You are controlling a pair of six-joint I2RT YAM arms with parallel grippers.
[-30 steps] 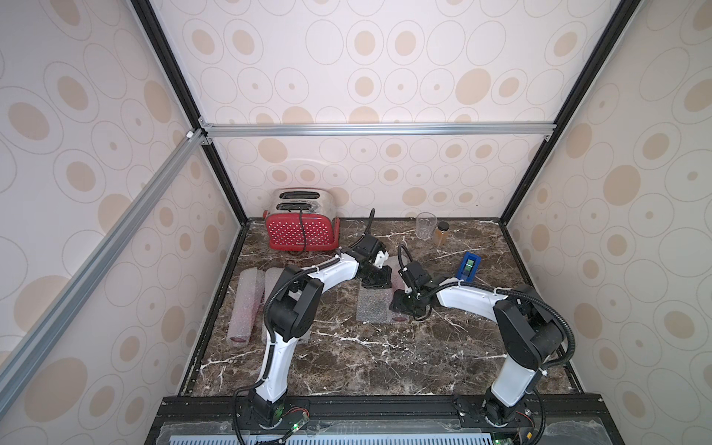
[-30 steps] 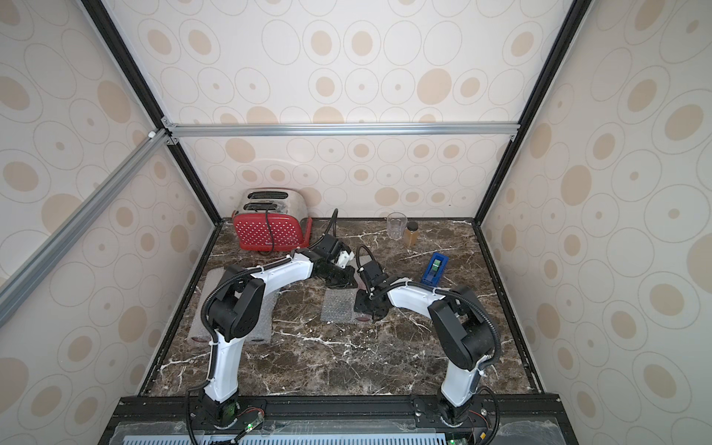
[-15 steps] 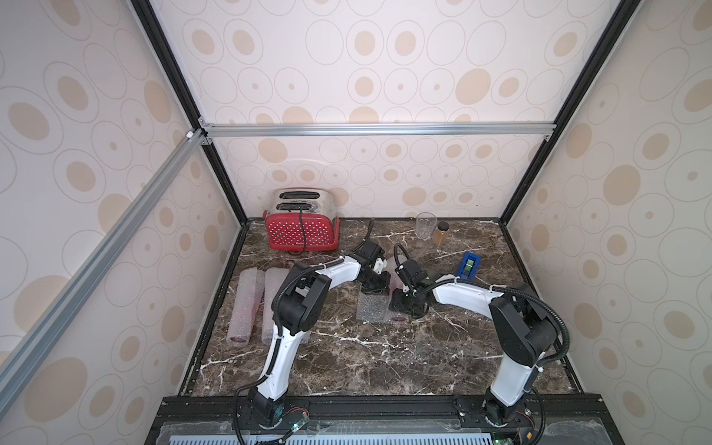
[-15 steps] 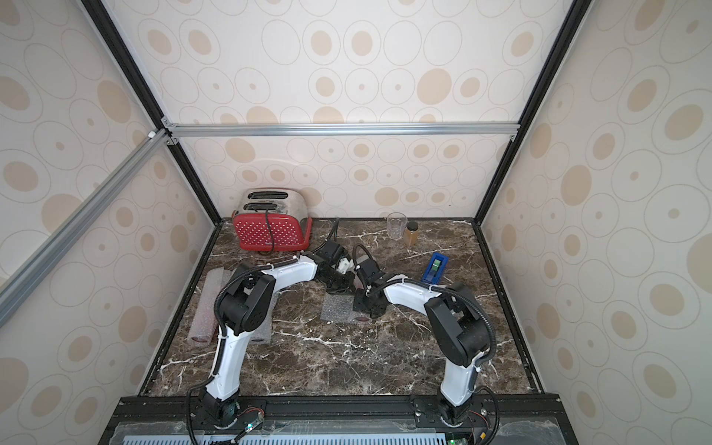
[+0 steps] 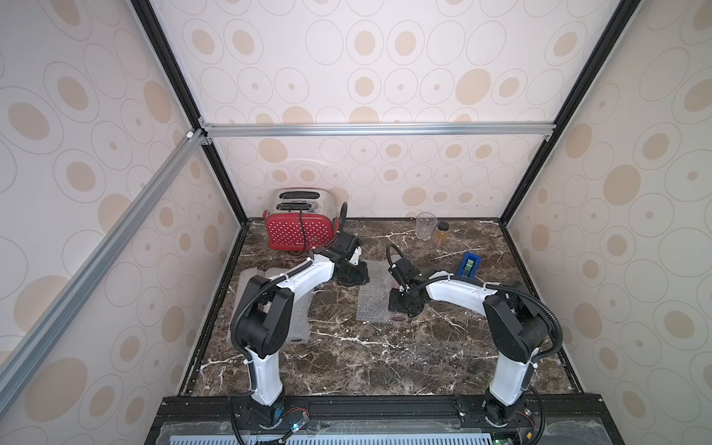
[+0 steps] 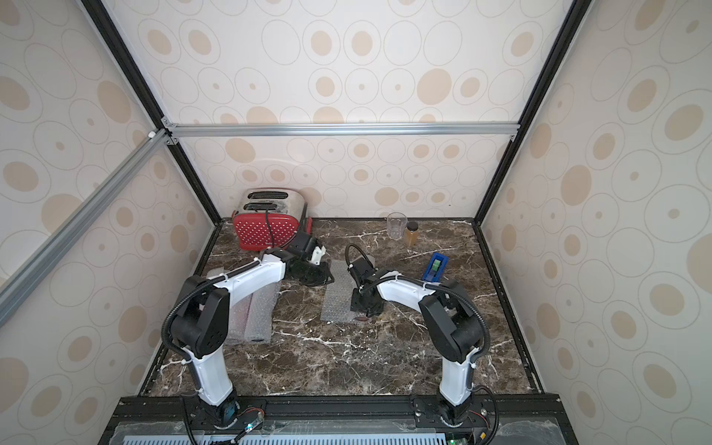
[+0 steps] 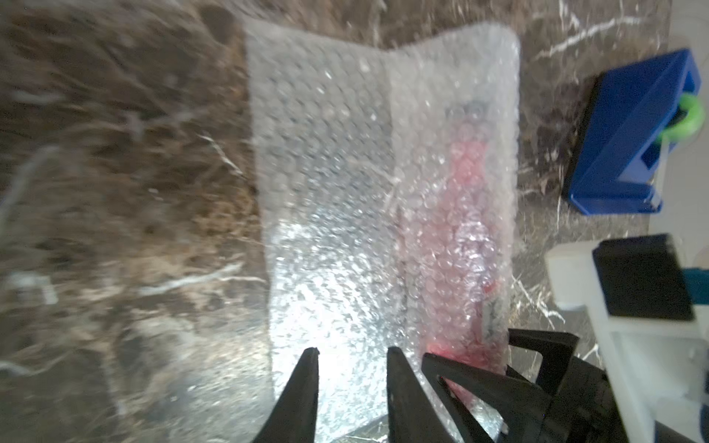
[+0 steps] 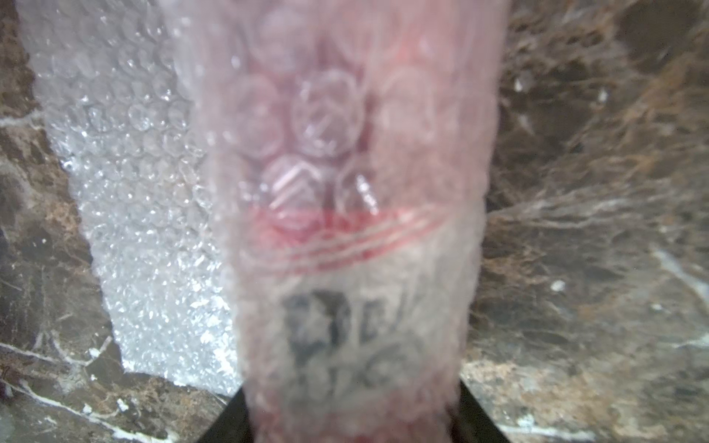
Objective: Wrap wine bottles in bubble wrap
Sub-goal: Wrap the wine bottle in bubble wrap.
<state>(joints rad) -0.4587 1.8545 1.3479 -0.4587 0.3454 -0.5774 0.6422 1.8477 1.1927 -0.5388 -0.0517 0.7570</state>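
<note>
— Where's the bottle?
— Slim red-pink glass wine bottle [image 7: 468,230] lies rolled in whitish bubble wrap [image 7: 326,172] on the marble table [image 7: 115,191]; my right gripper [image 8: 349,410] clamps it, my left gripper [image 7: 351,368] gapes over the flat part

The table [image 5: 385,358] is glossy dark marble, white-veined. The wrap [image 7: 330,191] is translucent bubbled plastic, glinting; the bottle [image 8: 345,230] beneath looks smooth. The toaster [image 5: 296,231] has a shiny red front, brushed metal top. The dispenser [image 7: 629,145] is smooth blue plastic.
</note>
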